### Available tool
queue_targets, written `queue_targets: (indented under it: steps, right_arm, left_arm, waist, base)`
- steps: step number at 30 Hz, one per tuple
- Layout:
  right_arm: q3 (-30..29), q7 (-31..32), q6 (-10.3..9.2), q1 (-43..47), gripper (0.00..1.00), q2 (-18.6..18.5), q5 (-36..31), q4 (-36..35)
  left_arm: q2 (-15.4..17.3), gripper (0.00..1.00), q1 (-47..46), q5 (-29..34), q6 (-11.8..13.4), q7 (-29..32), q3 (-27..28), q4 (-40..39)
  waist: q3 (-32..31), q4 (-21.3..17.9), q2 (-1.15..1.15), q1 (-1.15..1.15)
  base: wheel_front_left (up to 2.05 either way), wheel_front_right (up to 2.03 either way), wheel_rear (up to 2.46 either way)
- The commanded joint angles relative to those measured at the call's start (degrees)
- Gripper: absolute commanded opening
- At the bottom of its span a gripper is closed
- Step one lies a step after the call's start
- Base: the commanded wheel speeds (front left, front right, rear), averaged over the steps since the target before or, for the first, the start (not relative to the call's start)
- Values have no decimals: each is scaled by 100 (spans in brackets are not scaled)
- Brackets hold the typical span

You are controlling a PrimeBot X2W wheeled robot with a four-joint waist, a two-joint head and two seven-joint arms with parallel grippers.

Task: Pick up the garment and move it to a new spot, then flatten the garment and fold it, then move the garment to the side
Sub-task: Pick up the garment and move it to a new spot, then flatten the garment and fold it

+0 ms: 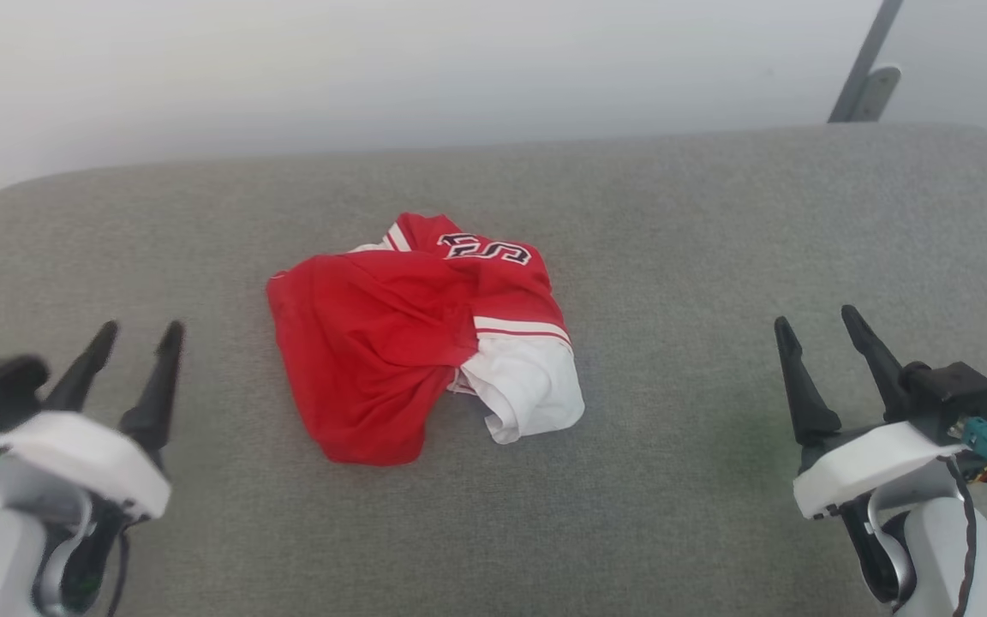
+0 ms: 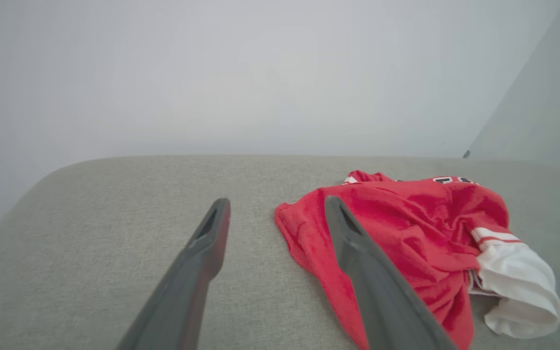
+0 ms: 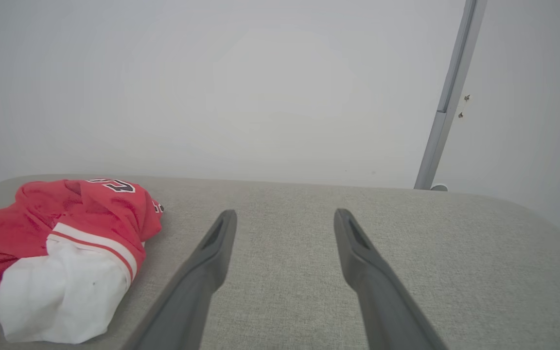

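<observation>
Lying in a crumpled heap in the middle of the grey cloth-covered desk point(image 1: 716, 223) is the garment point(image 1: 373, 343). It is red, with one white sleeve point(image 1: 528, 377) sticking out on the side nearer the right gripper point(image 1: 815, 317). The left gripper point(image 1: 141, 327) is on the other side. Both have their jaws spread wide and hold nothing, and neither touches the shirt. The left one is nearer to it; the right one is well apart.

I think the pick-up has not begun. What could go wrong? The shirt is bunched in many layers, so the jaws might pinch just one thin fold, and it could slip out on the way up. They might also grab the desk cloth together with the shirt. And if only the sleeve gets caught, the rest would hang twisted and be hard to lay flat.
</observation>
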Motion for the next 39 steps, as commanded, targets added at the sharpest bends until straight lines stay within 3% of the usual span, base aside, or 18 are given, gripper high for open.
queue_targets:
  steps: [1,10,26,39]
  right_arm:
    - [-12,7,-2,84,100,-20,18,-20]
    - [-91,47,-2,300,100,20,35,-106]
    - [-60,75,-2,427,100,93,48,-166]
    - [1246,733,-2,59,100,-167,546,-253]
  left_arm:
    - [41,100,154,-43,4,-195,95,36]
    - [87,100,827,-190,-25,-953,565,265]
    - [36,100,1131,-371,-191,-1113,719,251]
    - [-105,100,927,-338,-227,-1103,534,260]
  waist:
    - [-97,93,0,0]
    - [-255,206,0,0]
    - [-273,222,0,0]
    - [-89,589,0,0]
  base:
    - [0,0,0]
    - [0,0,0]
    - [0,0,0]
    - [0,0,0]
